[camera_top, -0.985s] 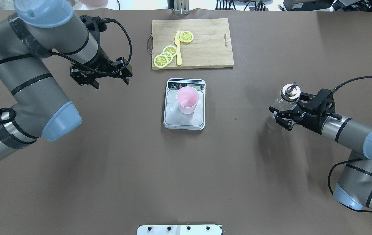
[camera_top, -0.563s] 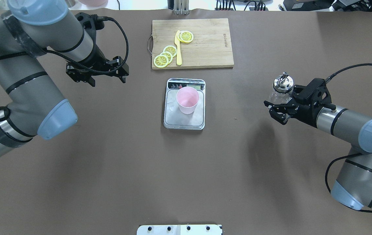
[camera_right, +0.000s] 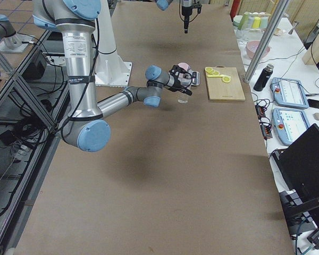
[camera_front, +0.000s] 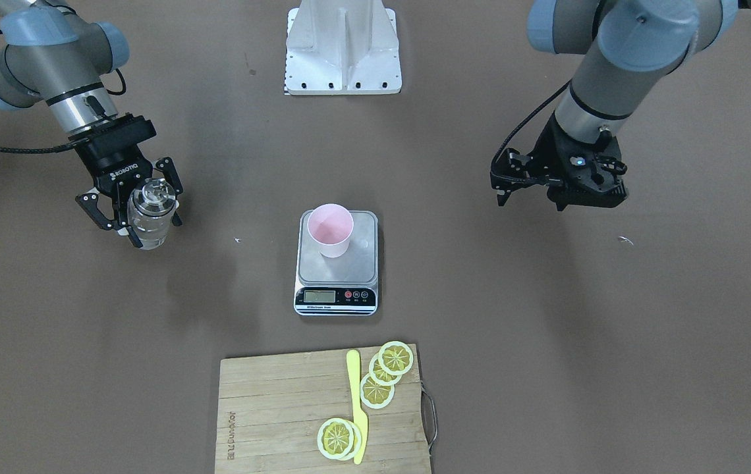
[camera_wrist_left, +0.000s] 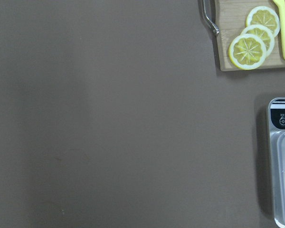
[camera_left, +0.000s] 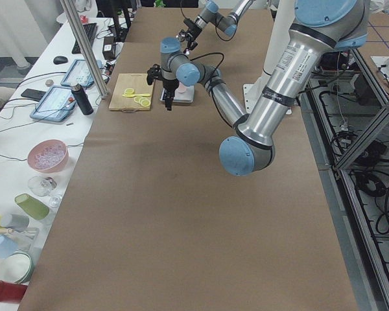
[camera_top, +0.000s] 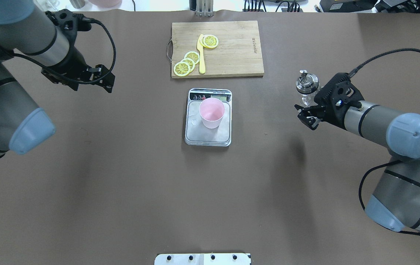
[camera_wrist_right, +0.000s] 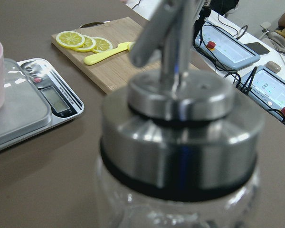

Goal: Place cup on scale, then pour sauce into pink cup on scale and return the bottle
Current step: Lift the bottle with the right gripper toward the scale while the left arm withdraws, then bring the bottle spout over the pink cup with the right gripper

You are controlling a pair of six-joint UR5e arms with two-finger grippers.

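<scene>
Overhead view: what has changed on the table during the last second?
The right gripper, holding the bottle, carried it farther from the robot and began tipping its top toward the scale. The left gripper, open, drew back from the scale toward the view's left. The cup, the scale and the cutting board stayed put.

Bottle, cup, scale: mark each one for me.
bottle (camera_top: pixel 306 82), overhead exterior view, on its metal pourer cap.
cup (camera_top: pixel 212 110), overhead exterior view, on its pink interior.
scale (camera_front: pixel 319 296), exterior front-facing view, on its LCD display.
</scene>
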